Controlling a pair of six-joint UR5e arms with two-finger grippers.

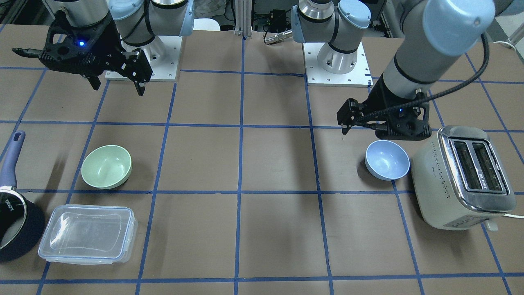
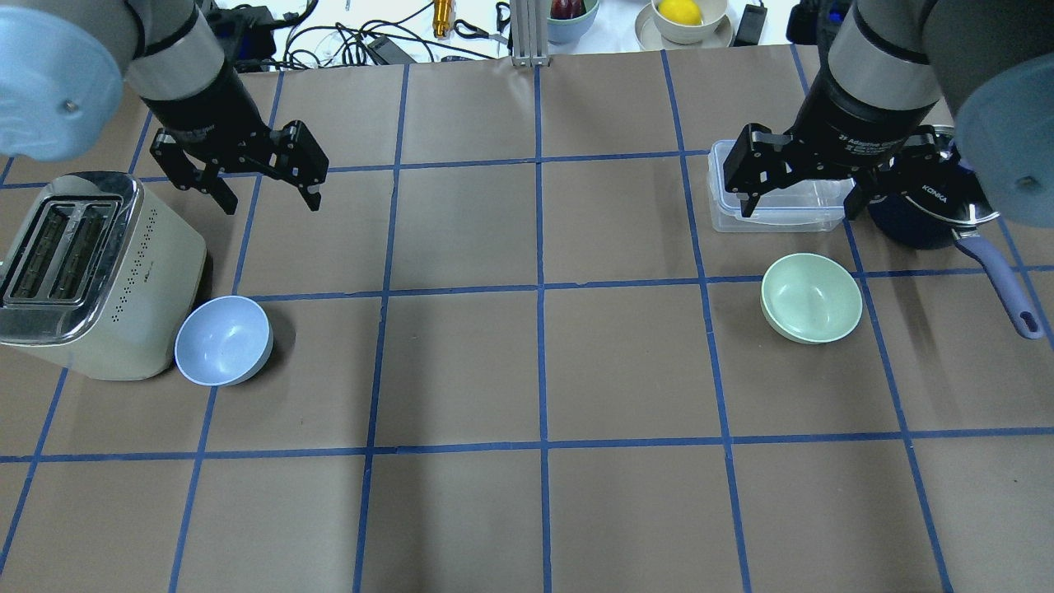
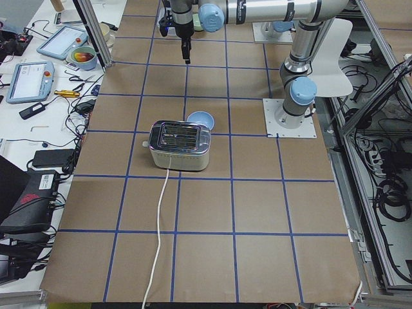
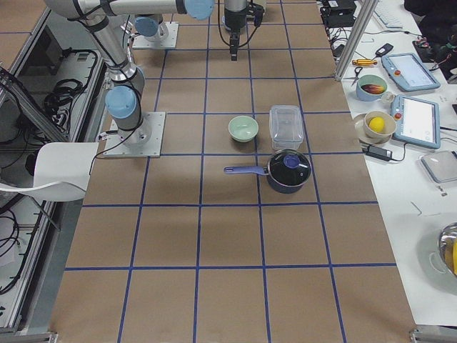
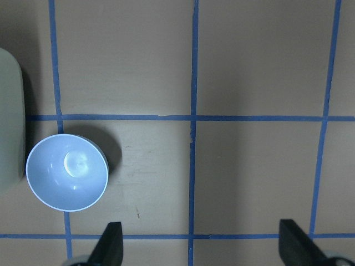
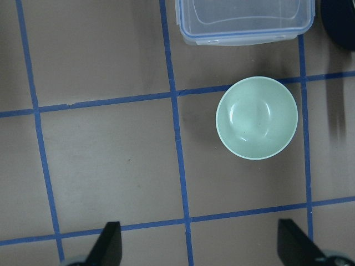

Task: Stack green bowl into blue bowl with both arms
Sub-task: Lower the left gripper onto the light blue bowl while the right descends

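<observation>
1. brown paper-covered table [image 2: 527,511] with a blue tape grid
2. blue bowl [image 2: 223,340] sits below the left gripper [image 2: 271,202], off to its left, toaster [image 2: 90,276] just beside it
3. green bowl [image 2: 812,297] sits below the right gripper [image 2: 803,206]. clear lidded container [image 1: 88,233] and navy saucepan [image 1: 16,229] are near that

The small round pale mint-green plastic bowl [image 2: 811,298] and the small round pale sky-blue plastic bowl [image 2: 223,340] are both plain. The brown paper-covered table [image 2: 527,371] bears a grid of blue tape lines. The boxy cream toaster [image 2: 140,280] has a chrome top and rows of dots on its side. The dark navy saucepan [image 1: 32,233] has a purple handle [image 1: 12,157].
</observation>
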